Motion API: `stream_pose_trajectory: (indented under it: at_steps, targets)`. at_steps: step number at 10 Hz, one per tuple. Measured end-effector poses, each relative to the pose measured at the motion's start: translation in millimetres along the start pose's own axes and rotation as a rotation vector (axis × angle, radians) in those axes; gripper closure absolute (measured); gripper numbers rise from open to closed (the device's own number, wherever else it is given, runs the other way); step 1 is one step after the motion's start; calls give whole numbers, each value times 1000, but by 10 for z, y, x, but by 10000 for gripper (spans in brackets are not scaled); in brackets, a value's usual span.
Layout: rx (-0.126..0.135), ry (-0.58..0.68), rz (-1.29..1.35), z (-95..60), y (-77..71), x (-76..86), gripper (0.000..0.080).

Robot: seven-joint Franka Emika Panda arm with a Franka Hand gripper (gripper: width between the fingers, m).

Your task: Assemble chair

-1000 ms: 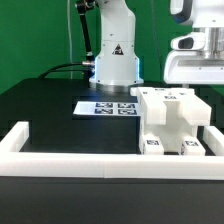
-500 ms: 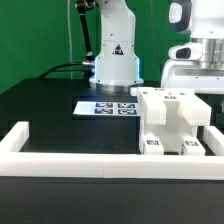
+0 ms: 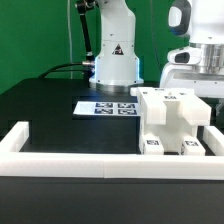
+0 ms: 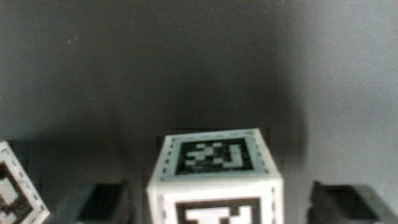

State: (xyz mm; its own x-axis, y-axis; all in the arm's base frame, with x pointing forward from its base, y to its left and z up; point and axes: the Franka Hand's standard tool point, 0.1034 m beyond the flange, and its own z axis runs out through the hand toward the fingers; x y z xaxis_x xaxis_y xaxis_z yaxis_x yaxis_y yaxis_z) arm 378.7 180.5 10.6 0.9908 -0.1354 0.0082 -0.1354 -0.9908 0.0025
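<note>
Black table (image 3: 50, 112) bears one white chair (image 3: 170, 118); one pincer (image 4: 228, 200) hangs unclenched over it.

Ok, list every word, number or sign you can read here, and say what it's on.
No words or numbers can be read.
Robot base: a black warning triangle, symbol too small to read.
Marker board: black-and-white square tags, patterns only.
Chair pieces: the same kind of tags, largest in the wrist view, no text.
</note>
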Motion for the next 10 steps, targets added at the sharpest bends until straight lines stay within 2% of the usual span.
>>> stream_pose_trajectory:
  at_steps: [1, 2, 5, 7, 10]
  targets:
    - [-1, -1, 0, 3, 5, -1, 372]
    - [-1, 0, 0, 3, 5, 0, 513]
    - [1, -3, 6, -12, -9, 7, 513]
    - [12, -15, 33, -142, -82, 45, 513]
    - [39, -44, 47, -543, -197, 202, 512]
